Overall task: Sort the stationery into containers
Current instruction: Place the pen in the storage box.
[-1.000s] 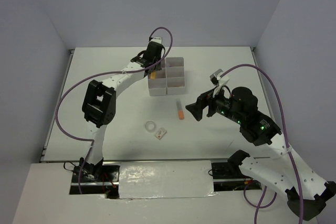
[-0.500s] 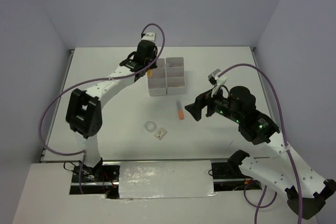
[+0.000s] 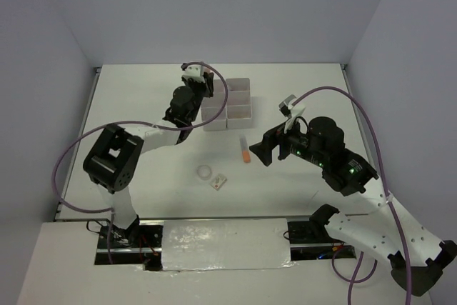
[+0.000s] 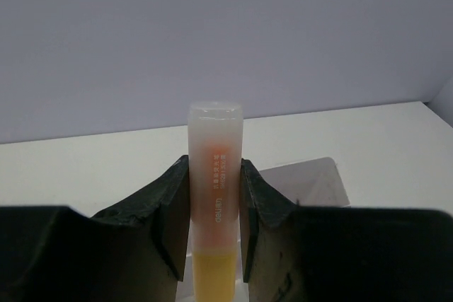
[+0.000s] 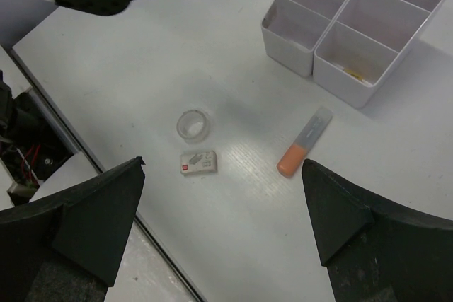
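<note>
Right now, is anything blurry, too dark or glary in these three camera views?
Left wrist view: highlighter sharp, its print soft, left fingers nearly black. Right wrist view: tape ring crisp, right fingers dark, soft-edged. Top view: even light, glare on the shiny strip between the arm bases.

So the clamped highlighter (image 4: 214,203) is frosted white over orange, yellow at the bottom. The loose highlighter (image 5: 304,143): orange body, clear-ish cap. The containers (image 5: 283,47) and bench (image 5: 177,47) are plain white, eraser (image 5: 198,163) is white with a red label, tape ring (image 5: 192,124) is see-through.
</note>
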Available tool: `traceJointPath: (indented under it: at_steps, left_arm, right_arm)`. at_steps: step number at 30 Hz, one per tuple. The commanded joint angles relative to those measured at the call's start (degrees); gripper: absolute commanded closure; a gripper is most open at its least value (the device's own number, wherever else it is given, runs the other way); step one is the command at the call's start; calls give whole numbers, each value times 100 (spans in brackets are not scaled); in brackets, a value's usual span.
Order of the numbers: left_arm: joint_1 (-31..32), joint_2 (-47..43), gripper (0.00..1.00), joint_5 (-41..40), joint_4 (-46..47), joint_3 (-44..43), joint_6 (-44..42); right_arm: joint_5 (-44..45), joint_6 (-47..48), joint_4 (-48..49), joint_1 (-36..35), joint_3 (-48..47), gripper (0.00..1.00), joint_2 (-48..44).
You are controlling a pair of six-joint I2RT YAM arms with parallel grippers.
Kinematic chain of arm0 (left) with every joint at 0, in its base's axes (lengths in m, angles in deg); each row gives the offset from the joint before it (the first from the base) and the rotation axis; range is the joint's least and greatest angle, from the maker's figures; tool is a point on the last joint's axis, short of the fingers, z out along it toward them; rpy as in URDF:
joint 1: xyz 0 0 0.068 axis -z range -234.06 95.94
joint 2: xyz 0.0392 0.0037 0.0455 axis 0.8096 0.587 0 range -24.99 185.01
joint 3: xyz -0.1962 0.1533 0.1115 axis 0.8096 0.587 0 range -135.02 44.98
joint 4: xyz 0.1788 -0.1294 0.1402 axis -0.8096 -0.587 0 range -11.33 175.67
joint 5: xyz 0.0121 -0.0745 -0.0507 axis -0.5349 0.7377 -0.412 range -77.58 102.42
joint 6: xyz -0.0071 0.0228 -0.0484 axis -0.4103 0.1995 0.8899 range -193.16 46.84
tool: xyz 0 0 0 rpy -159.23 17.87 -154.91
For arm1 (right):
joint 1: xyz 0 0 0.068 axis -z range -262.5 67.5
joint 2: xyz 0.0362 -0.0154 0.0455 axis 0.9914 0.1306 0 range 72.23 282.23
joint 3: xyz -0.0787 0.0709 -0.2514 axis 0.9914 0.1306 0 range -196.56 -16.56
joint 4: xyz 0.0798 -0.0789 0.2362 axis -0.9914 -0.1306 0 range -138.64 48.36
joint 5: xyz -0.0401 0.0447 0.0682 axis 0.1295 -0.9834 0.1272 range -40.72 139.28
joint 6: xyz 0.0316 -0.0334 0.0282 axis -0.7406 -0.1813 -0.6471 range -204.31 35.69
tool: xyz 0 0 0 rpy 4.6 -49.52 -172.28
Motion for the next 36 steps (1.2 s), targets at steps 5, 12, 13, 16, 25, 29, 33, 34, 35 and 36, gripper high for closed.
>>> traceJointPath:
  at_steps: [5,12,13,16,25,29,33,34,35,36]
  left_arm:
    - [10,865,100,253,2240,-437,-441]
    - [-25,1269,100,236,2301,-745,-389]
    - [-43,1365,98,227,2310,-771,-362]
    - [-95,1541,93,192,2346,-885,-336]
    - [-236,1972,84,271,2363,-1149,-178]
    - [-254,2087,68,306,2363,-1211,-178]
    - [-263,2113,45,367,2556,-1062,-178]
    - [-263,2113,35,402,2574,-1009,-178]
    - [-263,2105,31,411,2618,-991,-186]
    - [-263,2096,26,411,2635,-974,-169]
  right_arm:
    - [-42,99,137,-144,4,0,59]
    - [55,134,75,-302,-5,0,156]
    - [81,134,66,-319,-14,0,173]
    - [116,151,40,-372,-31,0,182]
    - [283,187,-21,-522,-66,0,253]
    - [336,204,-48,-566,-84,0,270]
    - [380,222,-57,-609,-102,0,270]
    - [380,222,-48,-610,-102,0,270]
    - [380,222,-57,-610,-102,0,270]
    - [389,222,-57,-610,-110,0,270]
